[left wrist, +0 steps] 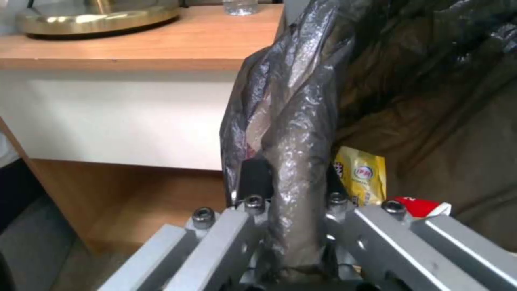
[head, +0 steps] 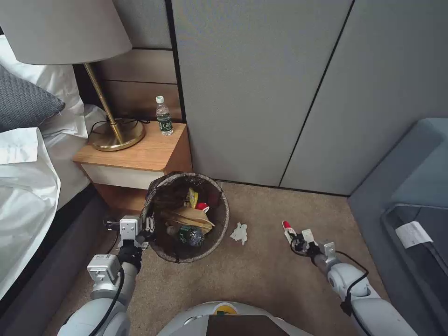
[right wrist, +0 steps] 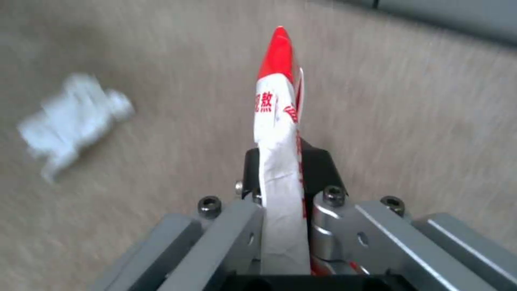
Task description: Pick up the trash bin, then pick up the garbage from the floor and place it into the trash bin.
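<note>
The trash bin (head: 219,228), lined with a dark bag, hangs just in front of the nightstand. My left gripper (head: 148,227) is shut on its bag-covered rim (left wrist: 293,161). Inside lie a brown paper bag (head: 189,217), a green-labelled bottle (head: 190,234), a yellow wrapper (left wrist: 363,178) and a red-and-white wrapper (left wrist: 423,207). To the right, above the carpet, my right gripper (head: 294,234) is shut on a flattened red-and-white wrapper (right wrist: 277,121). A crumpled white tissue (head: 240,232) lies on the carpet between the bin and that gripper, seen also as the tissue (right wrist: 72,121) beside the wrapper.
A wooden nightstand (head: 140,154) behind the bin carries a brass lamp (head: 114,133) and a water bottle (head: 164,116). The bed (head: 23,186) runs along the left. Grey wall panels stand behind, and a grey-blue seat (head: 410,196) with a black tray is at the right.
</note>
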{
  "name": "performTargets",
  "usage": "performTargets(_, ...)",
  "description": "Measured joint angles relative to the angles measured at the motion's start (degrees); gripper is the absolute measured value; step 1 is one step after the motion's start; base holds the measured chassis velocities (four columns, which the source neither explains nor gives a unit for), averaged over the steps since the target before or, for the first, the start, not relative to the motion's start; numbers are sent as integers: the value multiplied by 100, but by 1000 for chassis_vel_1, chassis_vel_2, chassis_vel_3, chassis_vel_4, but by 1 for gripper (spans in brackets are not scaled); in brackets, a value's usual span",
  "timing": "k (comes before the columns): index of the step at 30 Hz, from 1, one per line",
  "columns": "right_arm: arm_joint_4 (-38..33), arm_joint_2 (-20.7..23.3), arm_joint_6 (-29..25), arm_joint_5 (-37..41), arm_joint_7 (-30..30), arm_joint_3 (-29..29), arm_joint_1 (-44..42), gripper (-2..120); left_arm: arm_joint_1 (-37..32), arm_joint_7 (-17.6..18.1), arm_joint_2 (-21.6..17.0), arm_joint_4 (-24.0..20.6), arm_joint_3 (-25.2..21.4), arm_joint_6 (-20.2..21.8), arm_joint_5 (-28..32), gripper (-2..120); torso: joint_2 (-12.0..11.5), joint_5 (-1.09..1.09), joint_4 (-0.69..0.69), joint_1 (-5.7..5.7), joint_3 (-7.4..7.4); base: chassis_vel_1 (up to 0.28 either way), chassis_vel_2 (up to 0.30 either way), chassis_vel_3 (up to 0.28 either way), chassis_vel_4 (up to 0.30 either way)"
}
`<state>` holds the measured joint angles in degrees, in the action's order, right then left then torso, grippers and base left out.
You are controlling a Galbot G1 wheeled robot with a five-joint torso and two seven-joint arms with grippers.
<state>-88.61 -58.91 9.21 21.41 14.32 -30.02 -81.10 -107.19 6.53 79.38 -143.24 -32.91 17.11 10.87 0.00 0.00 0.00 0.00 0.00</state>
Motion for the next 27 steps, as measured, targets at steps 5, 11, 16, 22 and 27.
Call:
performTargets(5,-1382,126,41,235,37,-534,-589,0,9,-1,-20,0,7,-4,0,3,0,-2,-1,0,0,0,0,0,0)
performTargets(11,-2570,371,145,568,226,-1070,-1080,0,32,-2,-45,0,8,3,9,3,0,-1,-1,0,0,0,0,0,0)
performTargets(16,-3425,608,389,989,359,-1384,-1256,0,56,0,-52,0,9,13,16,3,0,0,-1,0,0,0,0,0,0)
performTargets(22,-4263,985,738,1606,433,-1414,-1096,0,58,1,-65,0,8,24,23,3,0,0,-1,0,0,0,0,0,0)
performTargets(27,-4841,1428,1096,2137,229,-1044,-558,0,62,3,-80,0,2,25,30,3,0,-1,0,0,0,0,0,0,0)
